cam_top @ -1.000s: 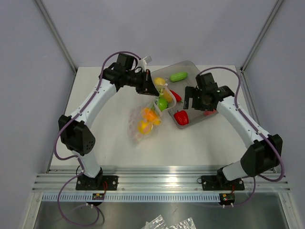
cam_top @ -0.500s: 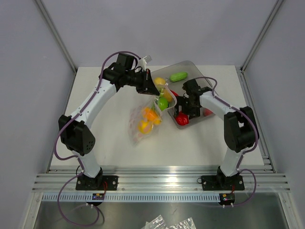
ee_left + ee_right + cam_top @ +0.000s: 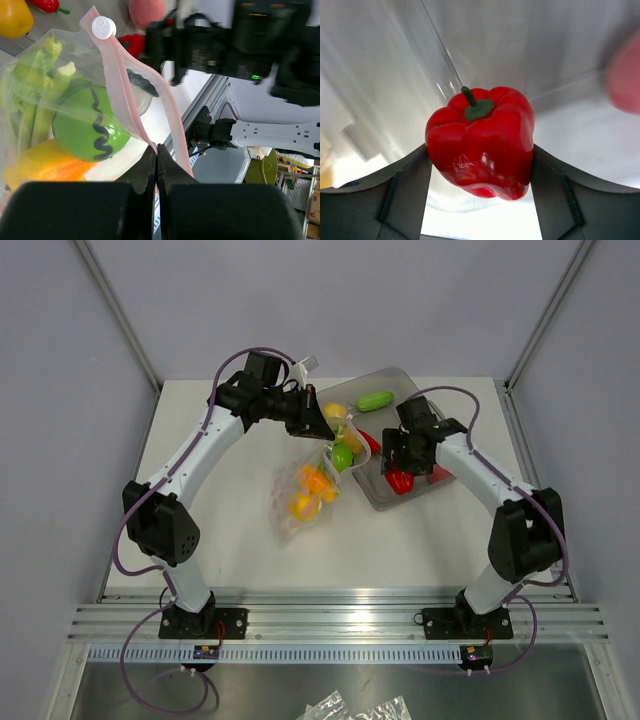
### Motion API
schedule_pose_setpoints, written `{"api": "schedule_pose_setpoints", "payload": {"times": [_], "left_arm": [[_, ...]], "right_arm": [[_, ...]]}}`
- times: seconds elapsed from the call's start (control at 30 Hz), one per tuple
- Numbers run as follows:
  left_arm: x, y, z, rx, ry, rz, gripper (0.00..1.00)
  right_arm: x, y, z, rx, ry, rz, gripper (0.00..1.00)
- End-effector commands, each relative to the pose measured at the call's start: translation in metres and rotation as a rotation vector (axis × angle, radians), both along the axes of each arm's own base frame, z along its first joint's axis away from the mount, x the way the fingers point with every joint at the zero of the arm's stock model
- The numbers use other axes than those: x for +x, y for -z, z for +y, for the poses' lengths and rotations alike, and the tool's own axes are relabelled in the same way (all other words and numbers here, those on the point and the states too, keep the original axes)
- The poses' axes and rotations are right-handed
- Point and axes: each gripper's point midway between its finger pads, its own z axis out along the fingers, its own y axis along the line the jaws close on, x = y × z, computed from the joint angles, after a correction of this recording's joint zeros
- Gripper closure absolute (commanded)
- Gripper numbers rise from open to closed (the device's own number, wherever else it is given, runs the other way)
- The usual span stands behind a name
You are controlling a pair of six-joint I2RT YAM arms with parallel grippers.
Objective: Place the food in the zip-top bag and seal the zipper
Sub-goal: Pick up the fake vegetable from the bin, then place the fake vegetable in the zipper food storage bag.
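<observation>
Red, glossy, lobed pepper (image 3: pixel 481 145) sits in right tool (image 3: pixel 480 167).

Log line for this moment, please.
left gripper: pinching zip-top bag edge | right gripper: gripping red pepper at tray | bag: open, partly filled

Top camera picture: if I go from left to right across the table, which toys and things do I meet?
Zip-top bag → green vegetable → red pepper.
</observation>
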Motion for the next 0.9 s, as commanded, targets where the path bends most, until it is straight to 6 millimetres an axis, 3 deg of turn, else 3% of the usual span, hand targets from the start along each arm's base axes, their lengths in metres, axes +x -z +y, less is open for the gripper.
{"api": "schedule_pose_setpoints", "payload": {"times": [0.0, 0.07, 0.2, 0.3, 0.4, 0.43, 0.5, 0.63, 0.77, 0.8, 0.87], "left_arm": [[-0.007, -0.035, 0.0, -0.069, 0.025, -0.095, 1.0], [-0.007, -0.036, -0.001, -0.077, 0.034, -0.099, 1.0], [-0.006, -0.035, -0.002, -0.076, 0.036, -0.096, 1.0], [-0.007, -0.035, -0.002, -0.078, 0.036, -0.097, 1.0], [-0.007, -0.035, -0.002, -0.078, 0.036, -0.101, 1.0], [-0.007, -0.036, -0.002, -0.077, 0.034, -0.1, 1.0], [-0.008, -0.038, -0.001, -0.078, 0.032, -0.106, 1.0], [-0.008, -0.046, 0.0, -0.081, 0.024, -0.127, 1.0], [-0.011, -0.056, -0.001, -0.099, 0.033, -0.139, 1.0], [-0.011, -0.057, -0.001, -0.1, 0.033, -0.139, 1.0], [-0.012, -0.062, -0.002, -0.113, 0.04, -0.143, 1.0]], "right_arm": [[0.013, -0.094, -0.024, -0.015, 0.094, -0.236, 0.54], [0.005, -0.125, -0.025, 0.015, 0.1, -0.271, 0.54], [0.001, -0.193, -0.004, 0.16, 0.048, -0.397, 0.52], [-0.003, -0.22, 0.021, 0.221, -0.005, -0.44, 0.5], [0.0, -0.234, 0.049, 0.256, -0.054, -0.464, 0.5], [-0.002, -0.231, 0.066, 0.273, -0.087, -0.448, 0.5], [0.003, -0.228, 0.08, 0.297, -0.103, -0.449, 0.5], [-0.004, -0.194, 0.119, 0.36, -0.196, -0.336, 0.5], [-0.014, -0.165, 0.137, 0.359, -0.242, -0.259, 0.47], [-0.015, -0.158, 0.138, 0.35, -0.245, -0.239, 0.42], [-0.017, -0.154, 0.137, 0.343, -0.245, -0.225, 0.22]]}}
